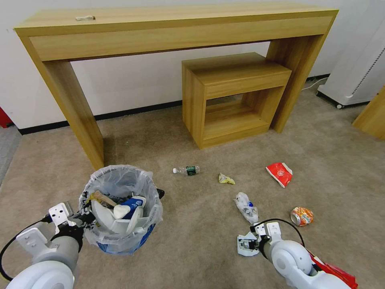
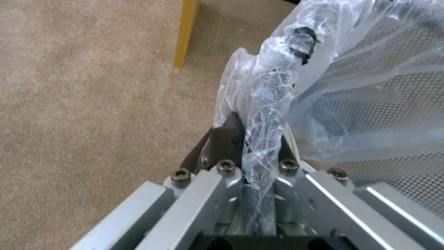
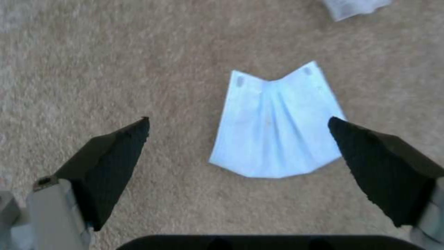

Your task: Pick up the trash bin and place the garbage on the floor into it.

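The left gripper (image 2: 252, 146) pinches the round blue bag-lined trash bin's (image 1: 120, 208) rim; the right gripper (image 3: 238, 139) (fingers spread) hovers over the pale-blue pleated mask (image 3: 277, 128).

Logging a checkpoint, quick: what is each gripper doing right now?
Left gripper: jaws shut on the bag-lined rim of the trash bin.
Right gripper: jaws open, holding nothing, over the pale-blue mask on the floor.

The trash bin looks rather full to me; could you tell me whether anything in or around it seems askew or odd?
Yes. In the trash bin, held at its rim by the left gripper, a wooden stick and white slippers jut up at angles. Its bag liner is bunched between the fingers.
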Tool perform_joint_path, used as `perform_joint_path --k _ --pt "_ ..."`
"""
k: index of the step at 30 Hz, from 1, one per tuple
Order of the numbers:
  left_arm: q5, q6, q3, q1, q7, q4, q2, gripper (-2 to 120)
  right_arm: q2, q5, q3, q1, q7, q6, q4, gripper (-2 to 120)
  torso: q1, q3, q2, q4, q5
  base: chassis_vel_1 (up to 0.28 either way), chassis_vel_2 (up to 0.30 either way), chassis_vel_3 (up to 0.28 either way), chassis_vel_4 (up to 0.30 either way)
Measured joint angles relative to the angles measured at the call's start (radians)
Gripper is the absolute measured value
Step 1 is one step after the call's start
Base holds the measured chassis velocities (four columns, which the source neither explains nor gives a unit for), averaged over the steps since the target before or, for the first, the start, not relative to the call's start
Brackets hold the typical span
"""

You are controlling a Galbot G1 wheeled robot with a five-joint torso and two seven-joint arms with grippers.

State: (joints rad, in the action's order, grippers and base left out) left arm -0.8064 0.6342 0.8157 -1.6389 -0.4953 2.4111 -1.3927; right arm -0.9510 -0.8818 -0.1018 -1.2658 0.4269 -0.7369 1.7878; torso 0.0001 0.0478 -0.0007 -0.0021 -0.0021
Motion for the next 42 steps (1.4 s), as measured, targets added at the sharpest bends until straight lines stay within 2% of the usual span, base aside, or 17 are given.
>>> perform_joint_path --k 3,10,12,13,16,17,20,21,24,25,27,29,30,42 --pt "-0.006 0.0 0.005 0.001 0.0 -0.005 0.006 1 -0.016 0.056 0.027 0.02 -0.01 0.001 -0.051 84 0.0 0.0 0.0 0.0 0.0001 0.0 0.0 0.0 0.0" --pt "-0.007 -0.001 0.007 0.001 0.002 -0.008 0.006 1 -0.015 0.075 0.027 0.021 -0.01 0.001 -0.082 76 0.0 0.0 0.0 0.0 0.0 0.0 0.0 0.0 0.0" --pt "-0.008 -0.002 0.004 0.002 0.002 -0.009 0.004 1 -0.022 0.083 0.03 0.026 -0.019 0.001 -0.111 67 0.0 0.0 0.0 -0.0001 0.0001 0.0 0.0 0.0 0.0" --pt "-0.008 -0.002 0.004 0.002 0.002 -0.009 0.004 1 -0.022 0.083 0.03 0.026 -0.019 0.001 -0.111 67 0.0 0.0 0.0 -0.0001 0.0001 0.0 0.0 0.0 0.0" --pt "-0.009 -0.002 0.0 0.001 0.003 -0.01 0.002 1 -0.034 0.107 0.033 0.035 -0.038 0.004 -0.138 52 0.0 0.0 0.0 0.0 0.0001 0.0 0.0 0.0 0.0" --pt "-0.009 -0.002 0.0 0.001 0.003 -0.01 0.002 1 -0.034 0.107 0.033 0.035 -0.038 0.004 -0.138 52 0.0 0.0 0.0 0.0 0.0001 0.0 0.0 0.0 0.0" --pt "-0.009 -0.003 0.0 0.001 0.003 -0.011 0.0 1 -0.039 0.123 0.035 0.04 -0.054 0.01 -0.144 38 0.0 0.0 0.0 0.0 0.0001 0.0 0.0 0.0 0.0" --pt "-0.009 -0.003 0.0 0.001 0.003 -0.011 0.0 1 -0.039 0.123 0.035 0.04 -0.054 0.01 -0.144 38 0.0 0.0 0.0 0.0 0.0001 0.0 0.0 0.0 0.0" --pt "-0.009 -0.003 -0.001 0.0 0.004 -0.012 -0.001 1 -0.04 0.131 0.035 0.046 -0.066 0.017 -0.148 23 0.0 0.0 0.0 0.0 0.0001 0.0 0.0 0.0 0.0" --pt "-0.009 -0.003 -0.001 0.0 0.004 -0.012 -0.001 1 -0.04 0.131 0.035 0.046 -0.066 0.017 -0.148 23 0.0 0.0 0.0 0.0 0.0001 0.0 0.0 0.0 0.0" --pt "-0.009 -0.003 -0.001 0.0 0.004 -0.012 -0.002 1 -0.039 0.136 0.034 0.047 -0.072 0.018 -0.148 11 0.0 0.0 0.0 0.0 0.0001 0.0 0.0 0.0 0.0" --pt "-0.009 -0.004 -0.001 0.0 0.004 -0.012 -0.002 1 -0.038 0.139 0.034 0.047 -0.074 0.019 -0.148 8 0.0 0.0 0.0 0.0 0.0001 0.0 0.0 0.0 0.0" --pt "-0.009 -0.004 -0.001 0.0 0.004 -0.012 -0.003 1 -0.038 0.142 0.033 0.047 -0.076 0.019 -0.149 2 0.0 0.0 0.0 0.0 0.0001 0.0 0.0 0.0 0.0" --pt "-0.007 -0.006 -0.002 -0.003 0.006 -0.013 -0.007 1 -0.038 0.172 0.032 0.042 -0.103 0.031 -0.155 0 0.0 0.0 0.0 0.0 0.0001 0.0 0.0 0.0 0.0"
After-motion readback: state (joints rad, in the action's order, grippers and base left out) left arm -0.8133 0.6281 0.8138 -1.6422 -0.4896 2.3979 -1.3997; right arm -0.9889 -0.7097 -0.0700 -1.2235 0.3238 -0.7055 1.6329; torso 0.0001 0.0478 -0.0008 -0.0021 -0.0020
